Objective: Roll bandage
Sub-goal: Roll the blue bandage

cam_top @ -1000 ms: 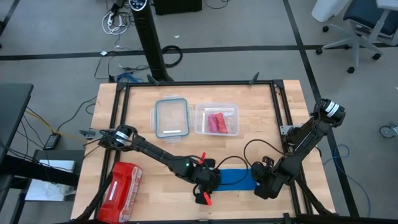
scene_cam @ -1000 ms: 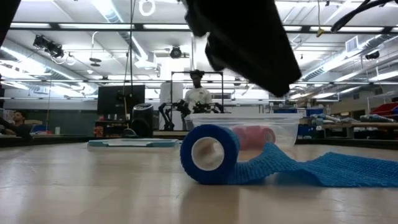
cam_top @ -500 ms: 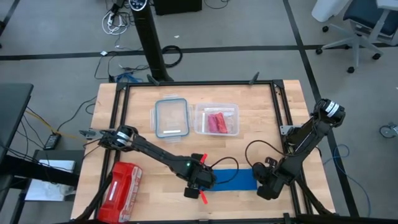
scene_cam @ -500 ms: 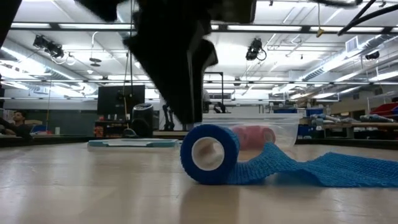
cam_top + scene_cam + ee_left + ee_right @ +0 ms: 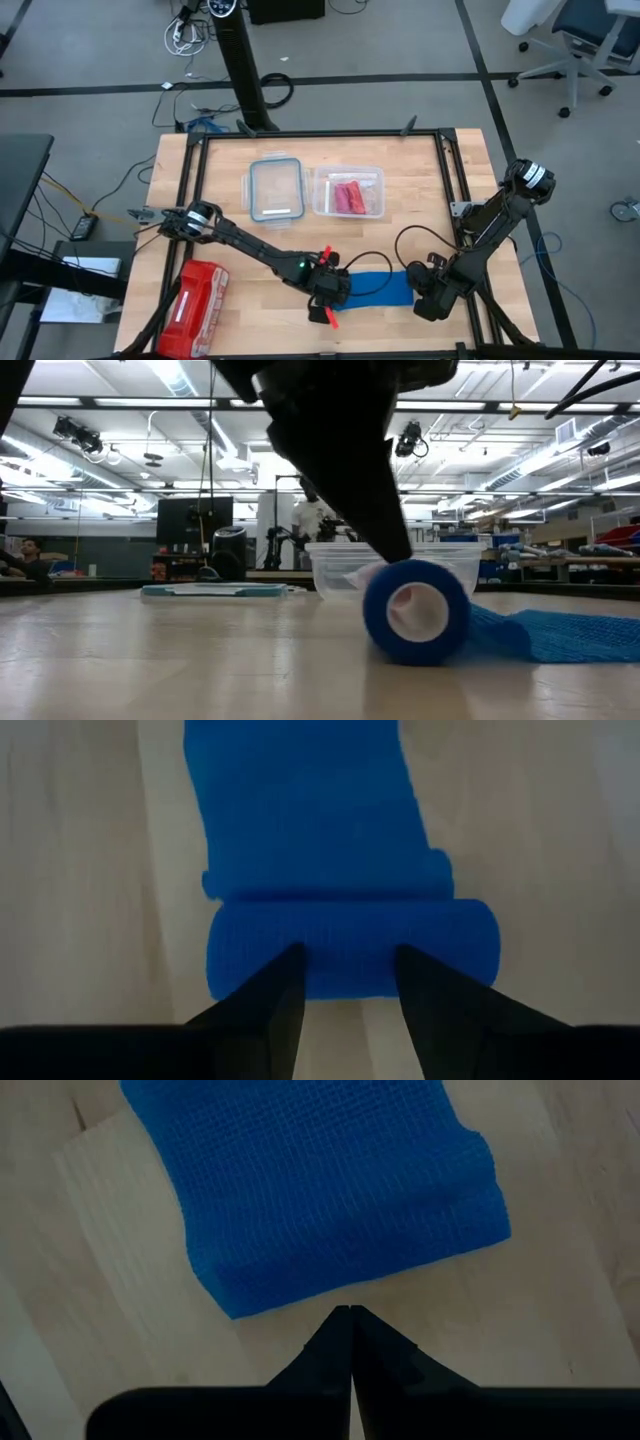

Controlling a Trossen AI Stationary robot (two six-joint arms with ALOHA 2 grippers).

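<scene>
Left arm: stretched low across the near bench.
Left pincer: pointing down, fingers parted.
Right arm: folded at the right edge.
Right pincer: fingers pressed together.

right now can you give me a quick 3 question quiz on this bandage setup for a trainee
1. True or false: the bandage is fully rolled up.
2. Which gripper has its fingers against the rolled part? A) left gripper B) right gripper C) neither
3. Fill in: the red-pink rolls lie in a clear ____ beyond the bandage.

Key
1. False: a flat strip runs from the roll towards the right gripper.
2. A: the left gripper's open fingers rest on the roll; the right gripper is shut at the strip's free end.
3. container; its lid lies beside it on the table.
</scene>
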